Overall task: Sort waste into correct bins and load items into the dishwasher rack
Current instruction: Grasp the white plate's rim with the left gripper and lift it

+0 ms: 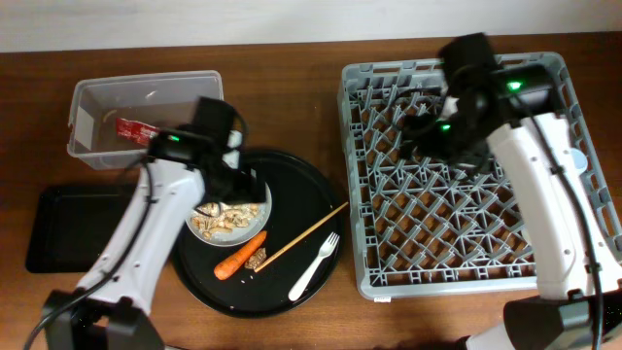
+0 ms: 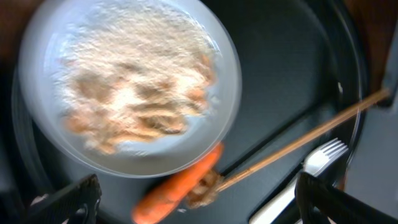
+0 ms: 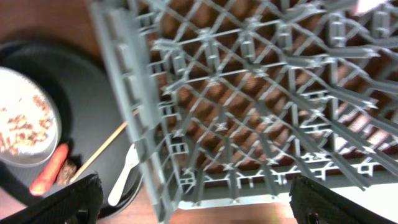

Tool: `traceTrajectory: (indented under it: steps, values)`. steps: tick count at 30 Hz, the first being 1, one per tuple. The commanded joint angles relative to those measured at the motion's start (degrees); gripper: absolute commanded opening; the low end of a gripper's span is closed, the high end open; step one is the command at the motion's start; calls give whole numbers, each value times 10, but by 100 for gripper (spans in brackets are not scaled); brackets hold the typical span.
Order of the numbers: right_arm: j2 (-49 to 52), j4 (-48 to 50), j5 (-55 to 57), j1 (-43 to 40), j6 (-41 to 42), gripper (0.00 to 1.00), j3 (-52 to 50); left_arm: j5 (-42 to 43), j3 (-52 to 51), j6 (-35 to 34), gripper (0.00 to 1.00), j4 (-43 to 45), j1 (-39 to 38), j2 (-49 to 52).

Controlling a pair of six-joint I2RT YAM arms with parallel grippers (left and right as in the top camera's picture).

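Crumbed plate (image 1: 228, 219) is set on the round tray (image 1: 301, 190), with carrot (image 1: 240, 256) and stick (image 1: 301, 236) beside it. Left gripper (image 2: 199, 202) is held above it, jaws fully spread and empty, apparently lined up for a pickup. Right gripper (image 3: 199, 202) is moving over the rack (image 1: 355, 175), likewise wide and empty.

The rack (image 1: 355, 175) took up the right half of the table (image 1: 282, 107). Its wall rose just beside the round tray (image 1: 301, 190), with only a thin strip of wood between them. The right arm (image 1: 544, 175) stretched over the rack's right side. On the round tray, the stick (image 1: 303, 236) lay slantwise between carrot (image 1: 240, 255) and fork (image 1: 316, 264), crowding the plate's (image 1: 260, 216) near side. The left arm (image 1: 146, 216) crossed above the plate's left edge. The tub (image 1: 170, 102) and flat tray (image 1: 68, 228) stood open from above.
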Motion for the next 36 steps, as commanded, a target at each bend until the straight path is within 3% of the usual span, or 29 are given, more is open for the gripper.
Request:
traceTrajectory:
  steps: [1,8,20,27,33,36]
  values:
    - [1,-8,15,-58,-37,99,1,38,-51,3,99,55,-44,26]
    - [1,-28,15,-115,-64,99,0,17,-53,3,99,146,-105,100]
    - [1,-27,16,-115,-67,99,-4,18,-53,5,98,165,-108,170]
    - [1,-28,16,-115,-67,99,-4,-28,-53,5,79,166,-108,203]
    - [1,-33,15,-115,-66,99,-4,-81,-53,5,54,162,-108,204]
    - [1,-38,15,-115,-66,99,-4,-90,-53,5,35,162,-108,204]
